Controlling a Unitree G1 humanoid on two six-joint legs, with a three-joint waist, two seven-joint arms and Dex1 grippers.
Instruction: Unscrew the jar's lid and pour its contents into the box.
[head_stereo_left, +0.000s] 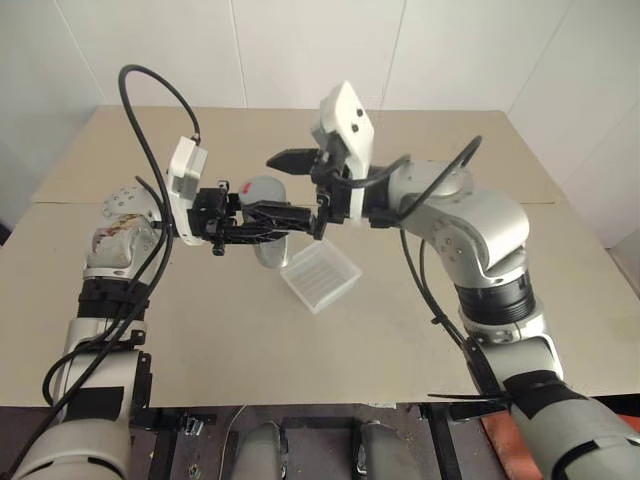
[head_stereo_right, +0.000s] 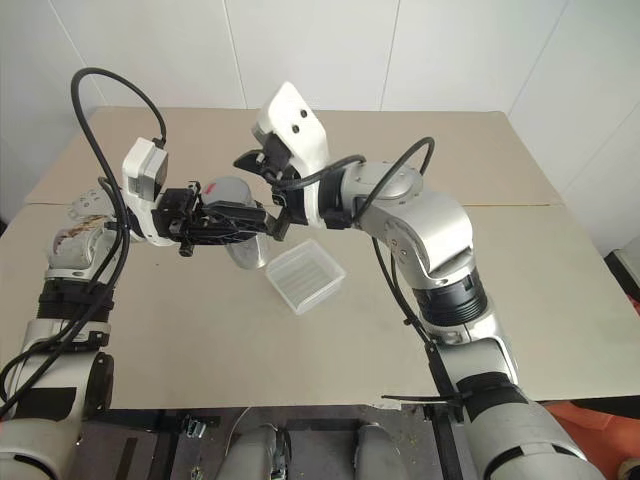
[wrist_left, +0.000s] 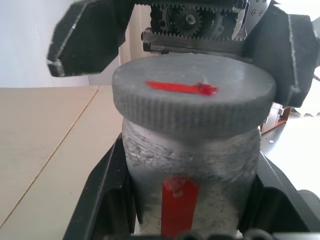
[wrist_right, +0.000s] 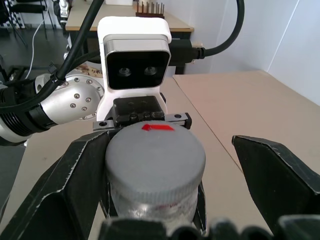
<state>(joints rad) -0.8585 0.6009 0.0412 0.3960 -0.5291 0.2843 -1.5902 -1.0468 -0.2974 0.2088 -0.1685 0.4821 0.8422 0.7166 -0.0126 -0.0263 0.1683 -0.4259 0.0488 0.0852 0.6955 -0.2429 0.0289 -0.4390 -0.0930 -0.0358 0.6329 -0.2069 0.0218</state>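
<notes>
Head views: left claw (head_stereo_left: 262, 222) pinches the jar (head_stereo_left: 266, 215) above the worktop (head_stereo_left: 400, 330), beside the box (head_stereo_left: 320, 273). Left wrist view: lid (wrist_left: 194, 91) seated on the jar. Right wrist view: right claw (wrist_right: 165, 170) spread either side of the lid.

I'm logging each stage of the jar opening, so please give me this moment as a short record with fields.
jar: held above the table, clamped by the left gripper
lid: on the jar, red mark on top
right gripper: open, one finger on each side of the lid, not closed on it
box: on the table below the grippers; looks empty
contents: hidden, jar closed
stage: lid not yet unscrewed
</notes>
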